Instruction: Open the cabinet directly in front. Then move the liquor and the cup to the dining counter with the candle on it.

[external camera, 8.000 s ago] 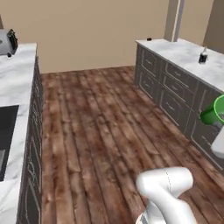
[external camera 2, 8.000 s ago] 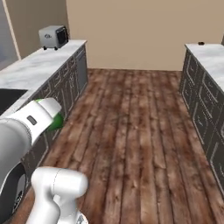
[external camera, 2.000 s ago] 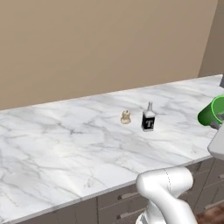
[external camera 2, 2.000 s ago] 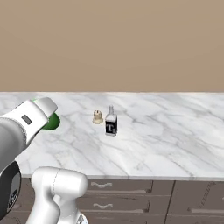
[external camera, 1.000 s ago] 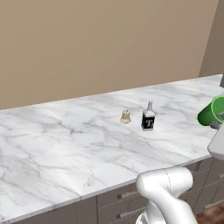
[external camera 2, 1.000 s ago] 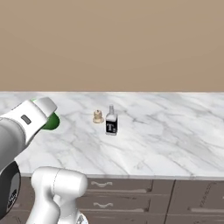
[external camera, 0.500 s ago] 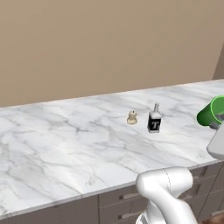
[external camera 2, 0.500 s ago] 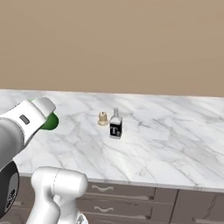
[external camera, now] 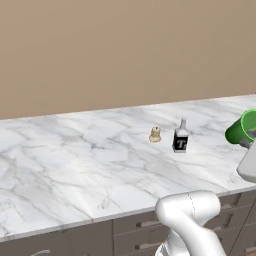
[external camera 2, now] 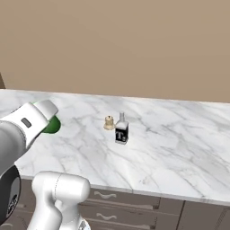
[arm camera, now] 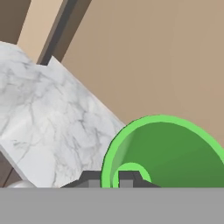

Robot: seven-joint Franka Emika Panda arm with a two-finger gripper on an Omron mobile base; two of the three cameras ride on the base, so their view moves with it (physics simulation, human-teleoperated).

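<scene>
In the left base view, the counter (external camera: 75, 165) is stretching across the frame, its white veined marble top lying over grey drawer fronts. The liquor (external camera: 180, 137) is standing upright on the marble right of centre, its black label with the white T facing the camera. The candle (external camera: 155, 134) is sitting just beside it on the left, not touching it. The cup (external camera: 242, 128) is hanging at the right edge, lying on its side above the counter's near part, well apart from the liquor. The white arm is rising from the lower right.

In the right base view, the liquor (external camera 2: 121, 129) is standing near the middle of the counter (external camera 2: 179, 152), with the candle (external camera 2: 108, 122) just beside it, to its left and a little farther back. The cup (external camera 2: 51, 124) is peeking out as a green patch behind the arm's white end at the left, above the marble.

In the hand view, the cup (arm camera: 170, 153) is sitting right in front of the camera, its open mouth facing it. The gripper (arm camera: 110, 179) is clasping the cup's rim, one dark fingertip (arm camera: 91, 179) showing outside the wall and the other inside. Part of the counter (arm camera: 48, 113) is running tilted behind.
</scene>
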